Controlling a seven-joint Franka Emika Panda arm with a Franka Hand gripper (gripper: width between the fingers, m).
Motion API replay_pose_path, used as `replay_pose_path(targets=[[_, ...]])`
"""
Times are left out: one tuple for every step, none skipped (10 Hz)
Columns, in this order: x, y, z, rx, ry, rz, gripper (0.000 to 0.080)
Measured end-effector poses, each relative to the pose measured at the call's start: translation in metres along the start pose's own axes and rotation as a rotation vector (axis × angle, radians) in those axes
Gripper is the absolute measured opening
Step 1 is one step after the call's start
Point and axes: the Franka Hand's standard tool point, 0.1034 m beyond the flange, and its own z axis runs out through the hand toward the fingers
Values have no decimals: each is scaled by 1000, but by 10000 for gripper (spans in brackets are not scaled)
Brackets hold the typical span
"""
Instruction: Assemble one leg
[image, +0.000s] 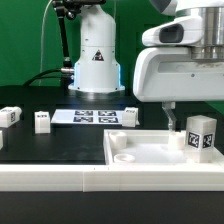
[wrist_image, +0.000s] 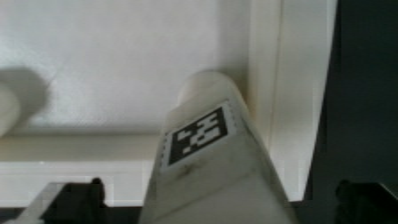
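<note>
A leg (image: 201, 136), a small white post with a black-and-white tag, stands upright in the near corner of the large white tray-like piece (image: 150, 168), on the exterior view's right. My gripper (image: 194, 121) hangs over it, with one dark finger (image: 170, 118) showing beside the post. In the wrist view the leg (wrist_image: 214, 135) rises between my two fingertips (wrist_image: 79, 203). There is a gap on each side, so the gripper (wrist_image: 222, 205) is open and touches nothing. The leg stands close to the piece's raised rim (wrist_image: 267, 50).
Four more legs are on the black table: three on the exterior view's left (image: 8, 117) (image: 42, 122) and one near the middle (image: 128, 116). The marker board (image: 92, 117) lies between them. The robot base (image: 95, 55) stands behind. A round boss (image: 122, 157) sits inside the tray-like piece.
</note>
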Motion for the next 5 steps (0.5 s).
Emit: replay_pose_path(targets=[[-1,-2,0,-8,-12,-66,649],[-1,-3,0,-17,-12,-154,649],[-2,-5,1,-28,-9,-208,649],[-3,-5,2,-29,-3,-263,649],[-3,-4,2,-29,-4,-263,649]])
